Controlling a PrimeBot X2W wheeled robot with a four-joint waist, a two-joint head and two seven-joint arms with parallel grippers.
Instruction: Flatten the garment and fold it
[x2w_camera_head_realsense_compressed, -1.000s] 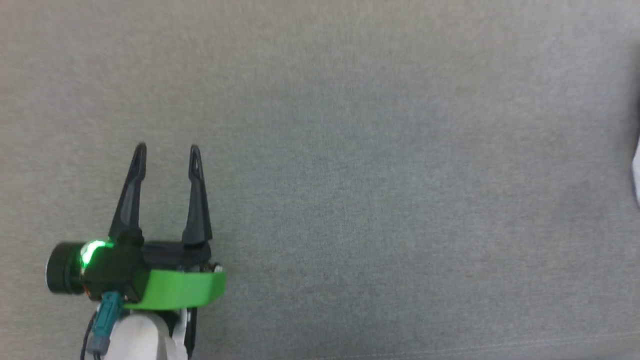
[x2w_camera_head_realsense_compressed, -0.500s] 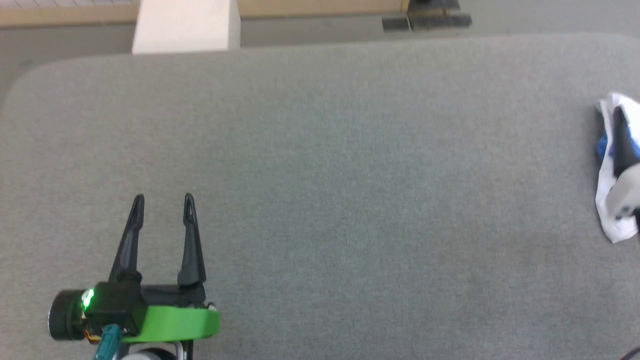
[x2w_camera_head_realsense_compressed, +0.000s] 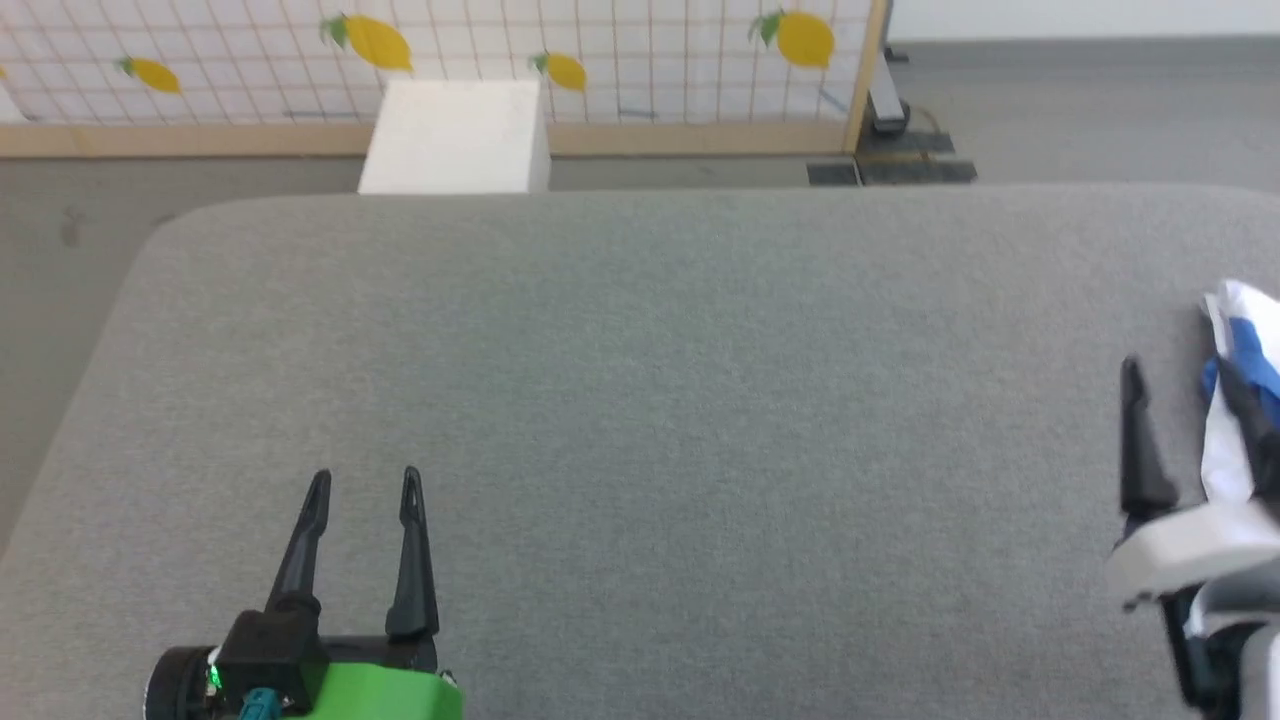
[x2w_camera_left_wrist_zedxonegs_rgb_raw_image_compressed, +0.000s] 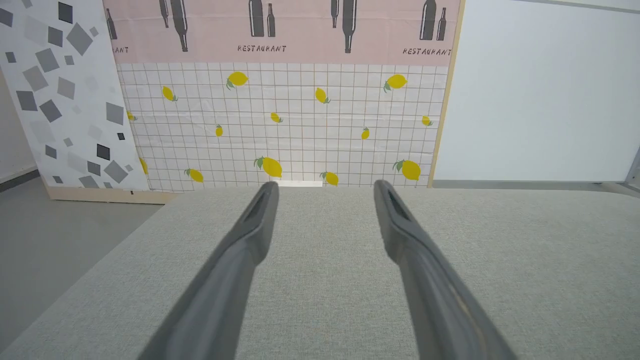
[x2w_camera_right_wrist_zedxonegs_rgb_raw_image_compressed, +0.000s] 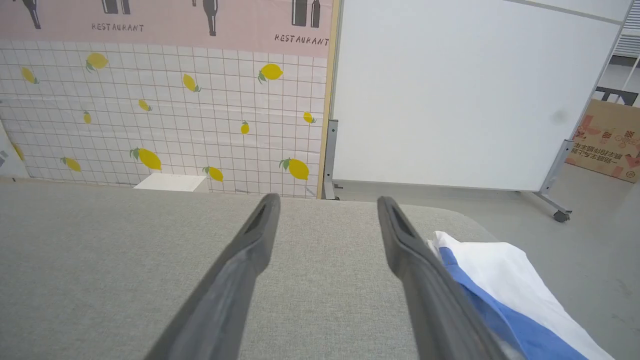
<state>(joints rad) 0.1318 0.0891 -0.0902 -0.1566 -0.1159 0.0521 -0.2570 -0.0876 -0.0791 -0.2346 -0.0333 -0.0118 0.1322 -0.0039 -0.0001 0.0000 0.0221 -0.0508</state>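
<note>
A grey padded table spreads before me, a lemon-print panel and white box beyond it. The garment lies bunched at its right edge — just beside my right gripper; both it and my left gripper stand apart, empty.

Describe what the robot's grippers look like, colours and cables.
Each has two long, tapering dark fingers. The left gripper has a black base with a green band, a green light and a teal plug; the right gripper has a white band.
</note>
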